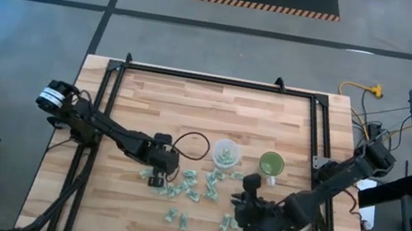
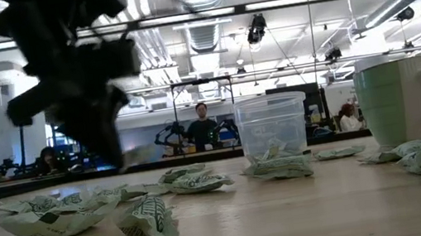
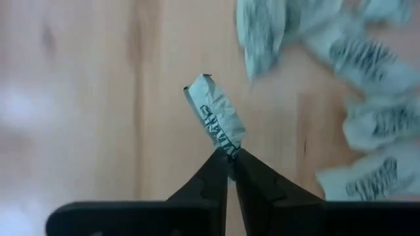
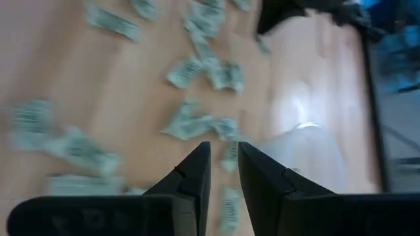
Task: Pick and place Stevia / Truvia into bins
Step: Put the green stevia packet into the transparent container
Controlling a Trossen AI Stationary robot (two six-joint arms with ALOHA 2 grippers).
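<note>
Several pale green and white Stevia sachets (image 1: 195, 188) lie scattered flat on the wooden table (image 1: 158, 99), near its front in the low view (image 2: 50, 217). The clear cup (image 1: 225, 152) and the green cup (image 1: 271, 165) stand upright side by side behind them. My left gripper (image 1: 166, 166) is to the left of the pile, shut on one sachet (image 3: 213, 115). My right gripper (image 1: 248, 191) hovers over the pile's right part, in front of the green cup. It stands open (image 4: 223, 154) by a narrow gap with nothing between its fingers. My left gripper pinches one short end of the sachet (image 3: 228, 149) between its two fingertips, slanting down from above. The rest of the sachet sticks out past the fingertips, crumpled and tilted. It seems well clear of the wood in the low view (image 2: 139, 154).
Black frame rails (image 1: 111, 108) run along the table's left, right and far sides. A black cable loop (image 1: 193, 143) lies left of the clear cup. Bare wood lies at the far half of the table. People (image 2: 204, 127) are in the room beyond.
</note>
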